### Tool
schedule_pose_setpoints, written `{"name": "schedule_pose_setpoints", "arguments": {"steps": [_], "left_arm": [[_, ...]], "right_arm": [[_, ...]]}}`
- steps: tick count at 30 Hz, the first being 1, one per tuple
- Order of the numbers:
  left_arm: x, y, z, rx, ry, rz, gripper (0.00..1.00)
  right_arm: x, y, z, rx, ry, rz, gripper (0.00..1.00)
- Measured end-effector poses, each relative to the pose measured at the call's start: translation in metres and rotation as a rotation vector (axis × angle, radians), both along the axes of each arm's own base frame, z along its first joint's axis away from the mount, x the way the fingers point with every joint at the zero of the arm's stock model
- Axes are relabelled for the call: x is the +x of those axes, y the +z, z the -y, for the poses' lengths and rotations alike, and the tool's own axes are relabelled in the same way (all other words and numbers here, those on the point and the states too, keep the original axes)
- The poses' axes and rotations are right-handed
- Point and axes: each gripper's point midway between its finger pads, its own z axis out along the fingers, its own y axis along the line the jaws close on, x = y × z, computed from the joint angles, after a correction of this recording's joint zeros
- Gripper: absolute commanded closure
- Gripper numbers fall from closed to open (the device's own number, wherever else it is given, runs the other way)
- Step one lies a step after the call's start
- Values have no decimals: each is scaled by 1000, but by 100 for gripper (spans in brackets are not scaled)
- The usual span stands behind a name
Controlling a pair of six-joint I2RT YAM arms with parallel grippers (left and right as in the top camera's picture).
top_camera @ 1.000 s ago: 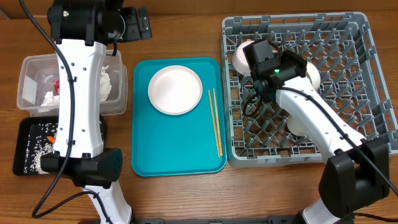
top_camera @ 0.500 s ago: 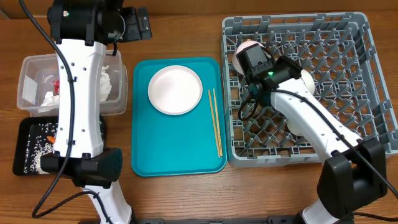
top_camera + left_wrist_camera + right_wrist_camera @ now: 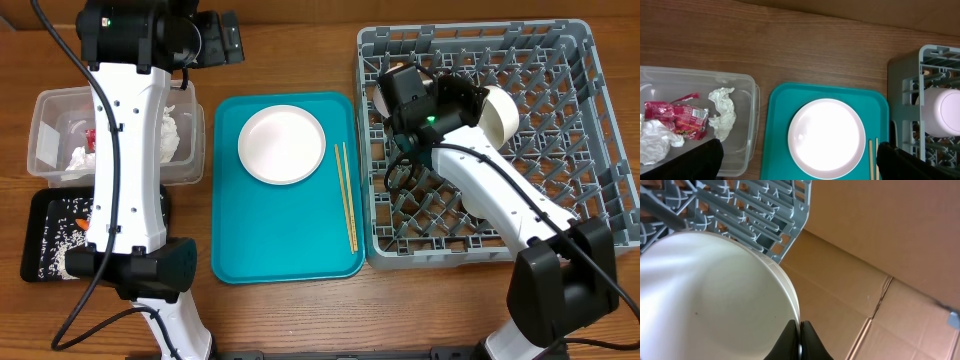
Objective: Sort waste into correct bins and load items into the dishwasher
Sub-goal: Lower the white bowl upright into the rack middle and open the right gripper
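Now we see the right gripper (image 3: 800, 340) pinched tight on the rim of a white bowl (image 3: 500, 112); its two dark fingertips meet on the thin edge, one on each side; the bowl is tipped on its side over the upper middle of the grey dish rack (image 3: 570, 215), and whether it touches the pegs we cannot tell; in the right wrist view its pale inside fills the left of the picture, with the rack's grid behind it. Another round white dish (image 3: 940, 112), cup or bowl we cannot say, sits in the rack's corner nearest the teal tray (image 3: 245, 250). The left gripper (image 3: 230, 40) hangs over the far side of the wooden table (image 3: 300, 320), jaws spread wide and holding nothing. On the teal tray lies the round white plate (image 3: 282, 145); near it, not touching, the pair of chopsticks (image 3: 346, 195) lies along the tray's right edge. Left of the tray stands the clear tub (image 3: 742, 95); in it lie a red wrapper (image 3: 680, 116) and crumpled tissues (image 3: 722, 114); in front of the tub the black tray (image 3: 38, 205) carries white rice-like scraps (image 3: 50, 250) and a small orange carrot piece (image 3: 80, 221).
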Motion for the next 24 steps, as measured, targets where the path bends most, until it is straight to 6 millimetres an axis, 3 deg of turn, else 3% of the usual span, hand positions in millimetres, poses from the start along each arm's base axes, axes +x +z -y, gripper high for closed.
{"name": "schedule_pose_setpoints", "arguments": {"steps": [10, 19, 24], "left_arm": [[0, 0, 0, 0, 0, 0, 0], [0, 0, 0, 0, 0, 0, 0], [0, 0, 0, 0, 0, 0, 0]], "right_arm": [[-6, -4, -32, -51, 109, -92, 96], [-7, -5, -22, -98, 110, -148, 96], [-12, -21, -15, -118, 105, -188, 96]]}}
